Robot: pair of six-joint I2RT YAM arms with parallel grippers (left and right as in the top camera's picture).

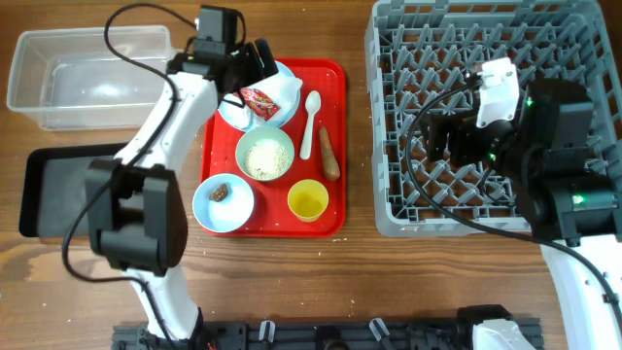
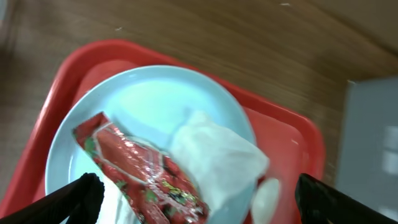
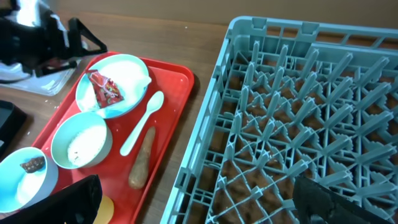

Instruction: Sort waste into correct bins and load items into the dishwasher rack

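Straight ahead of left claw (image 2: 199, 186), released and empty, wrapper (image 2: 140, 171) lies on plate (image 2: 149, 93), long axis diagonal to my finger line, tissue (image 2: 214, 155) touching it. Right claw (image 3: 196, 193), also released, hangs over rack (image 3: 298, 93), well apart; left arm nearer.

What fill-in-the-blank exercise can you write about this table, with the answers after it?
1. The red snack wrapper lies on the pale blue ____.
2. The mint green bowl holds white ____.
3. The yellow cup stands on the ____ serving tray.
4. The dishwasher rack holds ____ dishes.
Missing words: plate; rice; red; no.
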